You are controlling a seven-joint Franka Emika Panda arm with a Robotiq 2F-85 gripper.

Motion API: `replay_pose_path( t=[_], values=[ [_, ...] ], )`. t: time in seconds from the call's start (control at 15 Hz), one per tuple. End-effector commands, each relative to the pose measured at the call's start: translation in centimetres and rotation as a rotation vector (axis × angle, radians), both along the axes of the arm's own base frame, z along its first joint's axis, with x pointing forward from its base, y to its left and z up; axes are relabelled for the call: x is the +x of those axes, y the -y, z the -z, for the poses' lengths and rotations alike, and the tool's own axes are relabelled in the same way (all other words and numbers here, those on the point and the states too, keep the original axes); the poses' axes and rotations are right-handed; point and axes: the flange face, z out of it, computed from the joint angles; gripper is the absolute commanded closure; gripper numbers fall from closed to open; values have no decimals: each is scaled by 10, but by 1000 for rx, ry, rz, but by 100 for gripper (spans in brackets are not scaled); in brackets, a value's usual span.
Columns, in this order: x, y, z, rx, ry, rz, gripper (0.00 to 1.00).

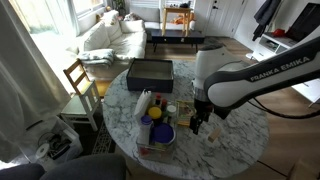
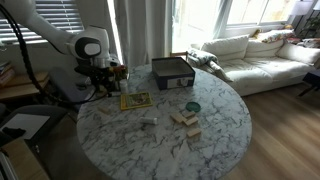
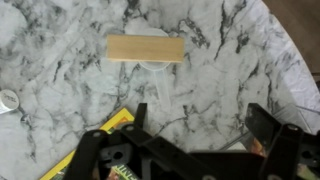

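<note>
My gripper is open and empty, its two dark fingers spread above the bare marble tabletop. A flat wooden block lies across a clear plastic scoop just ahead of the fingers, apart from them. A yellow packet shows beside one finger. In both exterior views the gripper hangs low over the round table near its edge.
A black box stands on the table. A blue-lidded tub and small bottles are grouped in an exterior view. Stacked wooden blocks, a green lid, a wooden chair and a white sofa are also in view.
</note>
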Motion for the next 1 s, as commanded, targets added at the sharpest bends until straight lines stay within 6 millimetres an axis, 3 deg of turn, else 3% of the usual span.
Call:
replay_pose_path(
  t=[0.0,0.4,0.53,0.67,0.73,0.93],
  values=[
    [16,10,24,-4,-14,15,0],
    [16,29,51,-2,-61,46,0],
    [16,32,58,3,-71,54,14],
    [15,33,64,3,-81,56,22],
    [15,33,65,3,-86,55,35],
    [14,34,70,3,-96,55,52]
  ],
)
